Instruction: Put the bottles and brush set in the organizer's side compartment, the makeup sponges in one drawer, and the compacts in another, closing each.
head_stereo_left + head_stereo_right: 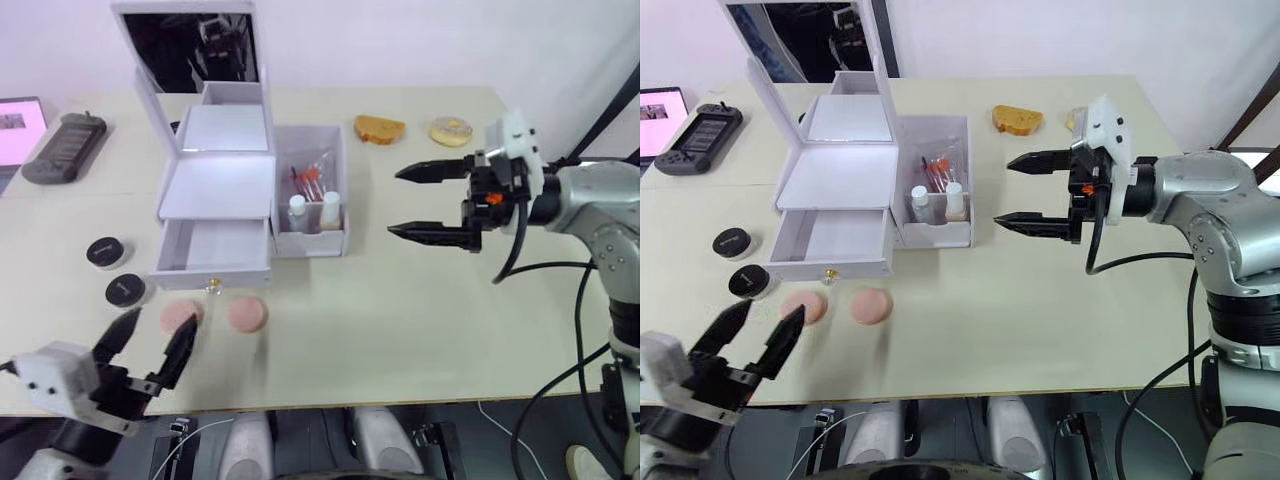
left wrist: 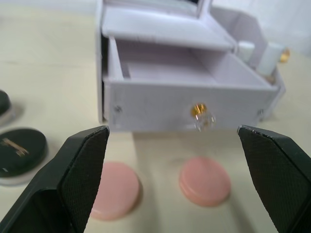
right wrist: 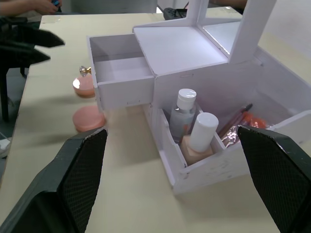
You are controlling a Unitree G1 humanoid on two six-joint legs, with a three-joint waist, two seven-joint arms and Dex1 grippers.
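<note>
Organizer with its lower drawer pulled out, both end effectors spread and empty.

Head view: two makeup sponges (image 1: 246, 314) lie on the table (image 1: 420, 320) before the drawer (image 1: 212, 250); compacts (image 1: 126, 290) sit left; right end effector (image 1: 425, 202) hovers.
Left wrist: left end effector (image 2: 172, 182) above the sponges.
Right wrist: bottles (image 3: 184, 115) and brush set (image 3: 238, 127) in the side compartment (image 3: 209, 167).
</note>
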